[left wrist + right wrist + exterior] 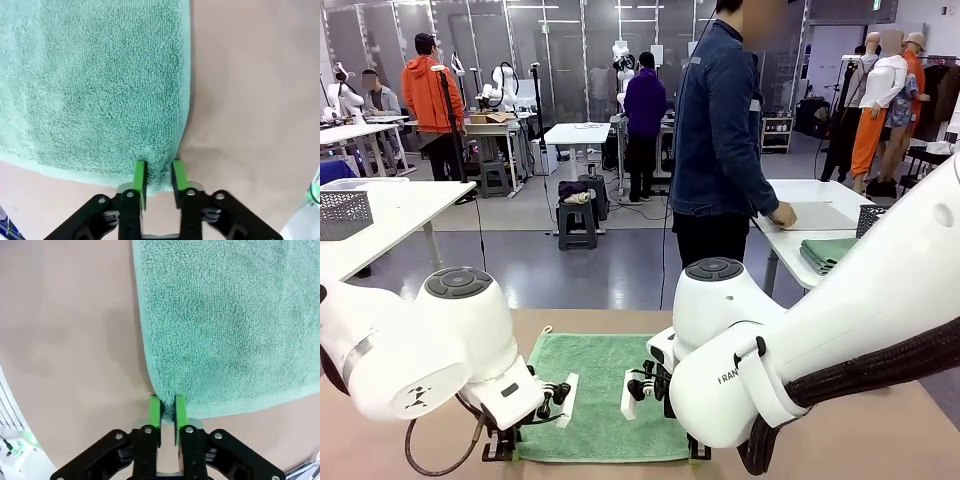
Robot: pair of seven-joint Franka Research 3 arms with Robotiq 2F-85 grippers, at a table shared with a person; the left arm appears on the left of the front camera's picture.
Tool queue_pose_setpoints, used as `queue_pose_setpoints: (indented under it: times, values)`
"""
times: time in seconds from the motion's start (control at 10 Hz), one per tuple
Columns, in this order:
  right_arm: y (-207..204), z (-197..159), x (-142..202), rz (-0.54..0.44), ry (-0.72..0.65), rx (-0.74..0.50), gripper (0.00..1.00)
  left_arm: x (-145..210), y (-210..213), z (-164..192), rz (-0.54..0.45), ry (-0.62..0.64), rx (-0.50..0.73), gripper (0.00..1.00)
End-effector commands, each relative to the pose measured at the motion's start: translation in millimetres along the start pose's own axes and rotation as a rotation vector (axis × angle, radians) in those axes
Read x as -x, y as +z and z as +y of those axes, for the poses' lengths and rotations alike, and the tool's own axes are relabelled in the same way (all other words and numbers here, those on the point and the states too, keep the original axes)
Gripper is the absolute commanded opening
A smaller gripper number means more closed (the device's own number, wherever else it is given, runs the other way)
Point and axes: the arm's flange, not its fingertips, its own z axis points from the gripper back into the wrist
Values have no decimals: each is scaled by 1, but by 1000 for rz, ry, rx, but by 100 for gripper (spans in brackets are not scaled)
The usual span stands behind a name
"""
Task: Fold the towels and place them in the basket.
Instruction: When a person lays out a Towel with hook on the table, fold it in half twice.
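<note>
A green towel [600, 395] lies spread flat on the tan table between my two arms. My left gripper [158, 176] is shut on the towel's [95, 85] near left corner, with the terry edge pinched between the green pads. At the near right corner my right gripper [167, 413] is shut on the towel [225, 320] in the same way. In the front view both grippers sit low at the towel's near edge, the left one [502, 447] and the right one [698, 452]. A dark mesh basket [868, 219] stands partly hidden on the white table at the far right.
A person stands across the table with a hand [782, 214] on a pale grey cloth [820, 216] on the white side table. A folded green cloth [827, 254] lies there too. A paler grey mesh basket [342, 213] sits on the table at the left.
</note>
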Motion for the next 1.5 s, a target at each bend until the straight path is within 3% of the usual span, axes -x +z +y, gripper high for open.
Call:
queue_pose_setpoints:
  times: [0.0,0.1,0.6,0.8,0.9,1.0,1.1,1.4]
  values:
    - [-3,-1,-3,9,-22,2,0,33,-3,-48,-15,8,-31,5]
    - [-2,-2,-3,11,-21,1,0,34,-3,-47,-15,10,-21,0]
    - [6,-2,-6,22,12,5,0,34,-1,-44,9,-7,-10,0]
    - [4,-5,-8,29,-17,15,0,38,-3,-43,-44,23,12,0]
    - [3,-1,-2,4,10,4,0,-1,1,1,-5,0,-6,0]
    - [3,-1,-2,4,10,4,0,-1,1,1,-5,0,-6,0]
    - [4,-2,-3,5,8,5,6,0,1,1,-10,10,-3,6]
    - [42,-18,5,-35,38,53,6,10,39,21,11,14,-86,6]
